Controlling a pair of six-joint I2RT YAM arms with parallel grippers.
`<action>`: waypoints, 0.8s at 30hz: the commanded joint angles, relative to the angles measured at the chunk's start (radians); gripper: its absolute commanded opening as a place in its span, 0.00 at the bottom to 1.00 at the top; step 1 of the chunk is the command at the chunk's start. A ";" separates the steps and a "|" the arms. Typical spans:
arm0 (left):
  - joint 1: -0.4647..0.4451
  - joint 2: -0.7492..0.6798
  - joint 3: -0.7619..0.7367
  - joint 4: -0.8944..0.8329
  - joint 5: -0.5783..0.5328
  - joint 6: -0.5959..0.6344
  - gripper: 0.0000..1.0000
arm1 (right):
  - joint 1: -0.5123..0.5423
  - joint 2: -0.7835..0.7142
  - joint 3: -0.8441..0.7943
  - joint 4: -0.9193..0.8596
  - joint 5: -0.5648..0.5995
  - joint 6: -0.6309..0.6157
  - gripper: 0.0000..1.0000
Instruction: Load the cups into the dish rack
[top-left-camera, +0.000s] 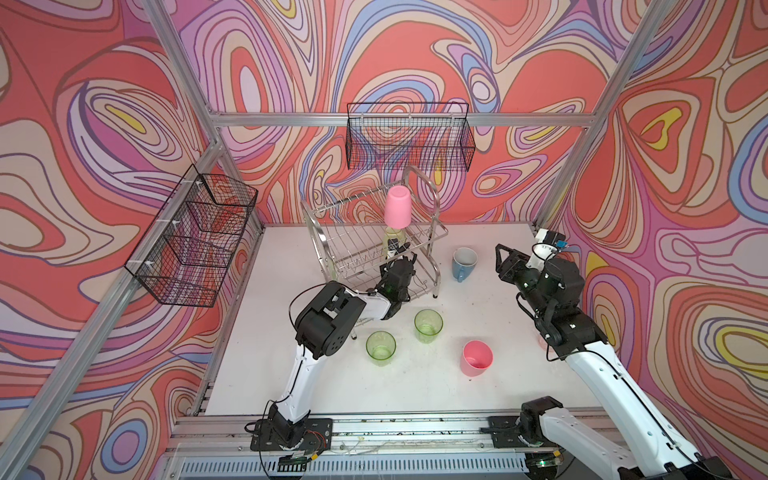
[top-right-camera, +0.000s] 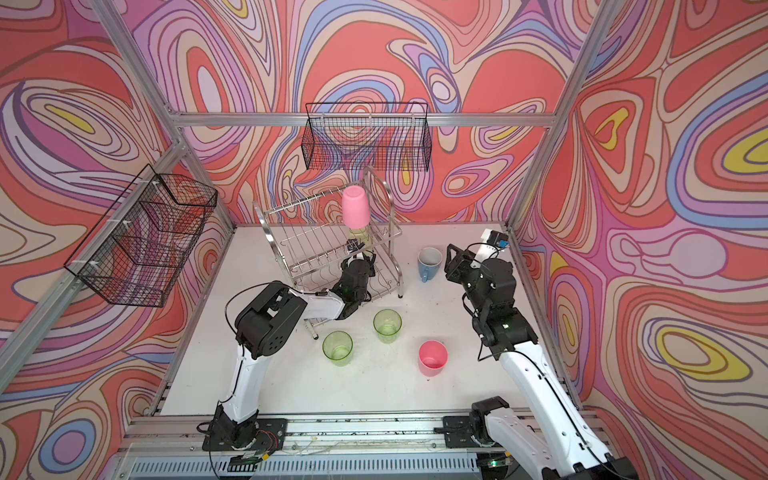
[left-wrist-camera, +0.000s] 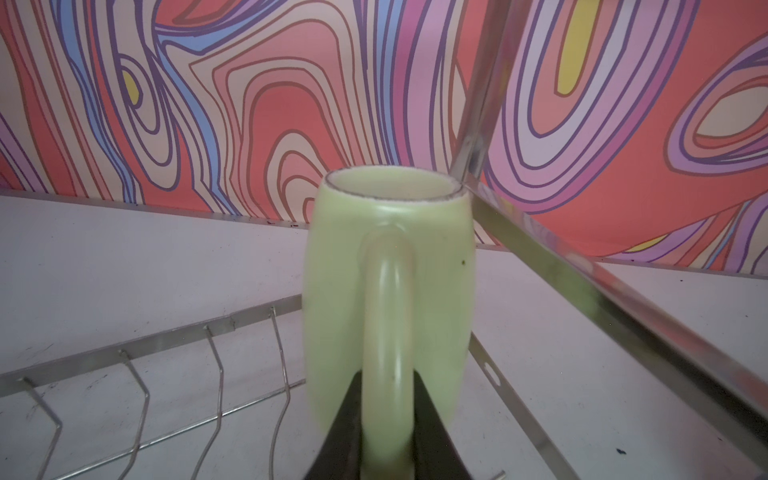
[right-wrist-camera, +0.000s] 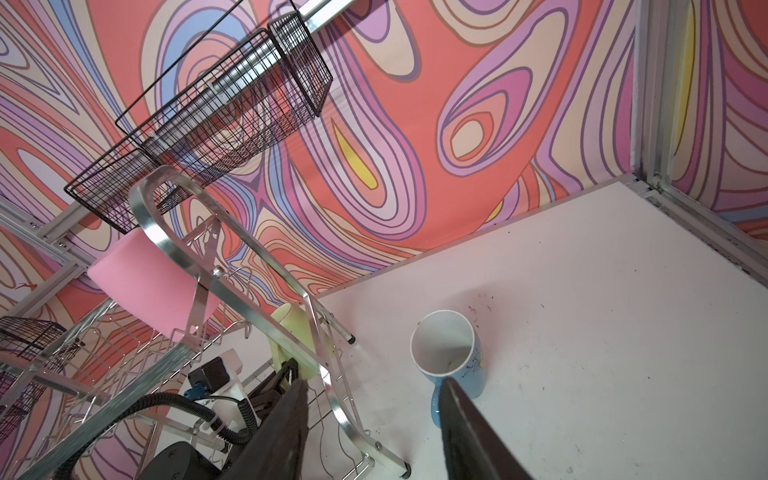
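left gripper (left-wrist-camera: 386, 380) astride handle of pale-green mug (left-wrist-camera: 332, 291), grip unclear

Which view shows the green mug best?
The left wrist view: the mug is large, centred, its handle between the fingers of the left gripper. Both top views show a sliver under the pink cup; the right wrist view shows part behind the rack's bars.

Swirling coral, pink, lilac and blue patterned walls (top-left-camera: 415, 50) on three sides, silver metal frame (top-left-camera: 291, 119) along the corners, flat white table (top-left-camera: 415, 386), black wire basket (top-left-camera: 411, 137) on the back rail, second basket (top-left-camera: 195, 237) on the left wall
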 joint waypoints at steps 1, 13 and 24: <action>0.014 -0.019 -0.022 0.043 0.000 0.003 0.28 | -0.005 -0.013 -0.017 0.026 -0.010 -0.001 0.52; 0.015 -0.054 -0.065 0.077 -0.006 0.036 0.40 | -0.005 -0.006 -0.020 0.038 -0.021 0.003 0.52; 0.014 -0.090 -0.114 0.088 -0.011 0.033 0.47 | -0.005 0.003 -0.020 0.048 -0.032 0.004 0.53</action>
